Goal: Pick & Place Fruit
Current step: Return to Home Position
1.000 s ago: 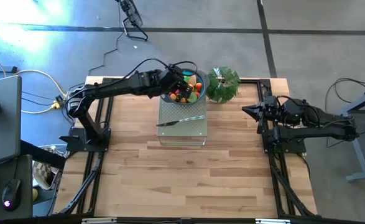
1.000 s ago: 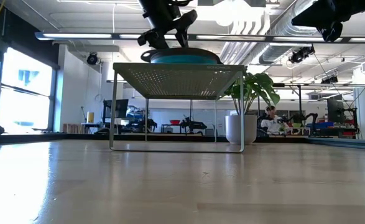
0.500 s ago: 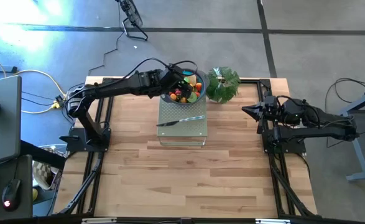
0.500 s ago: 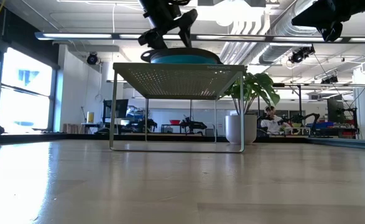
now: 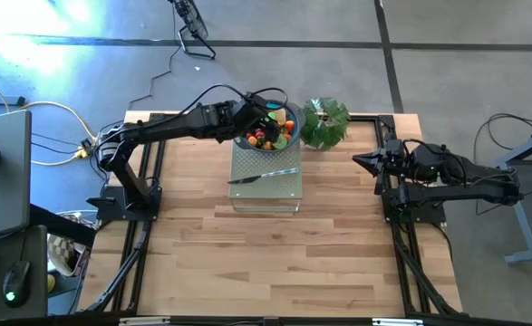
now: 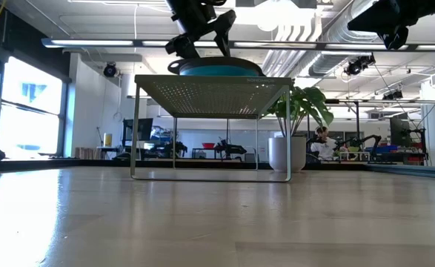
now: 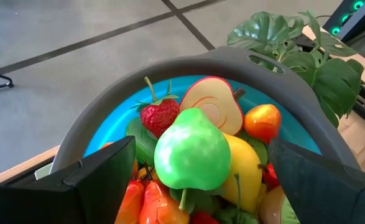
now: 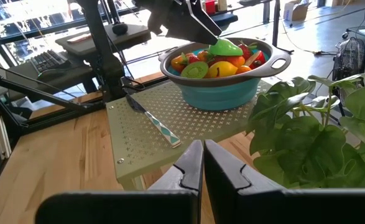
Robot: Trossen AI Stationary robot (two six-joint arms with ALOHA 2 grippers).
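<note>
1. Released and empty, the left pincer point(image 5: 264, 119) hangs over the blue bowl point(image 8: 222, 94) at twelve o'clock on the table point(image 5: 275, 263). In its wrist view the two fingers point(image 7: 107, 171) stand apart on either side of the green pear point(image 7: 191, 155) and grip nothing.
2. We find the fruit point(image 8: 216, 59) heaped in that bowl. The pear lies on top, with a red strawberry point(image 7: 159, 116) and orange and yellow pieces packed round it. We see no fruit on the table itself.
3. We judge the placing done, so what remains is the retreat. We would lift the left pincer straight up first. The heap stands higher than the bowl's rim, and a low sideways sweep could clip the pear and roll it out.
4. Once above the heap, we would draw back toward nine o'clock, where the left arm is mounted. We would keep the fingers spread until they are past the grey rim.
5. That path also suits what stands around the bowl. The bowl sits on a raised perforated shelf point(image 8: 213, 124), and a slim knife point(image 8: 154, 122) lies on the shelf at six o'clock from the bowl. A leafy plant point(image 8: 319, 137) stands just beside the bowl at three o'clock. We would not dip on the way out, or we may nudge the shelf.
6. At three o'clock on the table, the right pincer point(image 8: 203, 163) waits clenched on nothing, well apart from the shelf. We would leave it there.
</note>
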